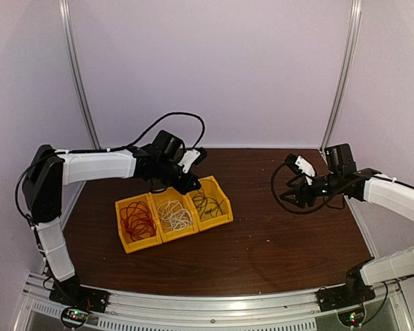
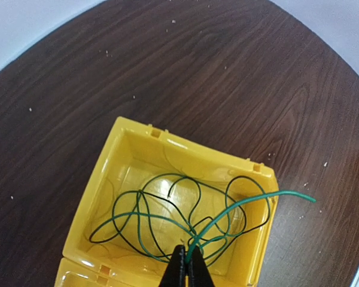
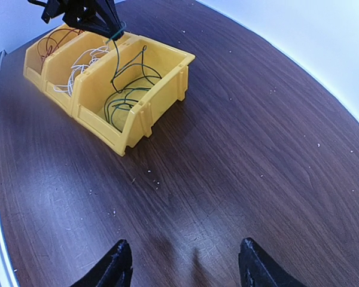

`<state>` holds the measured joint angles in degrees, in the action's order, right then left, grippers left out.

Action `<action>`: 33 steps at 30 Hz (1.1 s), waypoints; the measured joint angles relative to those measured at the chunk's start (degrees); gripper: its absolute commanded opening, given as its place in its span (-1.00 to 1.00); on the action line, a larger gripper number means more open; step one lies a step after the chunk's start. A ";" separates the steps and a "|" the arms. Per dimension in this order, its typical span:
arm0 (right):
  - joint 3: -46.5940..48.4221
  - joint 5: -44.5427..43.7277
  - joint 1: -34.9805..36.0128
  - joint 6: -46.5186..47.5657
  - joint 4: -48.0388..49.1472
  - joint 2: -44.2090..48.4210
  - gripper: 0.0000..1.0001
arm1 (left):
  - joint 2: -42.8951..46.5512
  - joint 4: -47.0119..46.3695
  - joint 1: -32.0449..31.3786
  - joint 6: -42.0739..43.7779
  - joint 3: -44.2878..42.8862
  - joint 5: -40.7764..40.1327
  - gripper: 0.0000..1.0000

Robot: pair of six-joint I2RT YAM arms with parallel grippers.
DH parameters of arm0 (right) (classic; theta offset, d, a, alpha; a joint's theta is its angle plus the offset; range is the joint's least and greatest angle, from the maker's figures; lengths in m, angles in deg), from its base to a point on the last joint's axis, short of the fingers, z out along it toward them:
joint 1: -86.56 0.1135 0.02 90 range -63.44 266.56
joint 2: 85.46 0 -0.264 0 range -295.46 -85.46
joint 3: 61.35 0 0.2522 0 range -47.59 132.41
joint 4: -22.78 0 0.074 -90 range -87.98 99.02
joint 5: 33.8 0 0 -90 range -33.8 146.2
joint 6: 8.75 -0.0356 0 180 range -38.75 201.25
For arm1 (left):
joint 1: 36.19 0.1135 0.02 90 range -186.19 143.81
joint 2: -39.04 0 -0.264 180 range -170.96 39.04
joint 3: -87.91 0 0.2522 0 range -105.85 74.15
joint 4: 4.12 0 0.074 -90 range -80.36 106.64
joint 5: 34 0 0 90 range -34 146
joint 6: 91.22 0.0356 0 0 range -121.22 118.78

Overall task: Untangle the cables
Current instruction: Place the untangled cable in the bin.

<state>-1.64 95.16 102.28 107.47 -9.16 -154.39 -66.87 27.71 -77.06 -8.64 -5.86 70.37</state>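
Three yellow bins stand in a row, each holding cables. A red cable (image 1: 136,221) coils in the left bin, a white cable (image 1: 174,217) in the middle one. The right bin (image 2: 185,143) holds looping green and black strands (image 2: 167,209). My left gripper (image 2: 186,263) hangs over this bin's far left corner, shut on a green cable (image 2: 251,200) whose free end arcs out past the bin's right wall. Seen from the right wrist, the green cable (image 3: 116,57) runs taut from the left gripper (image 3: 110,30) down into the bin. My right gripper (image 3: 185,263) stands open over bare table, far from the bins.
The bins (image 1: 127,246) sit left of centre on the dark wooden table (image 1: 276,241). Small white crumbs dot the wood (image 3: 149,173). The right arm's own thick black cable (image 1: 276,189) loops beside its wrist. Pale walls close in the back and sides.
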 measured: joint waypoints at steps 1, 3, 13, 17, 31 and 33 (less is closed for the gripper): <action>0.00 0.00 0.00 0.22 -0.02 -0.02 0.22 | -0.94 0.61 -0.04 -0.02 -0.04 0.00 -1.00; 0.00 0.00 0.00 0.52 -0.02 -0.04 0.23 | -2.82 2.05 -0.13 -0.02 -0.15 -0.02 -1.00; 0.00 0.00 0.00 0.85 -0.09 -0.37 0.23 | -7.96 6.49 -1.09 -0.61 -5.70 -1.14 -1.00; 0.00 0.00 0.00 0.90 -0.13 -0.42 0.23 | -9.31 6.51 -1.09 -0.98 -8.63 -1.11 -1.00; 0.00 0.00 0.00 1.14 -0.26 -0.42 0.24 | -14.10 10.62 -1.14 -0.85 -13.79 -1.79 -0.65; 0.00 0.00 0.00 1.29 -0.26 -0.42 0.24 | -14.10 11.67 -1.14 -0.57 -15.43 -2.27 -0.53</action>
<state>-1.64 95.16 102.28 108.76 -9.42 -154.81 -80.96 39.38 -78.19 -9.21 -21.29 68.10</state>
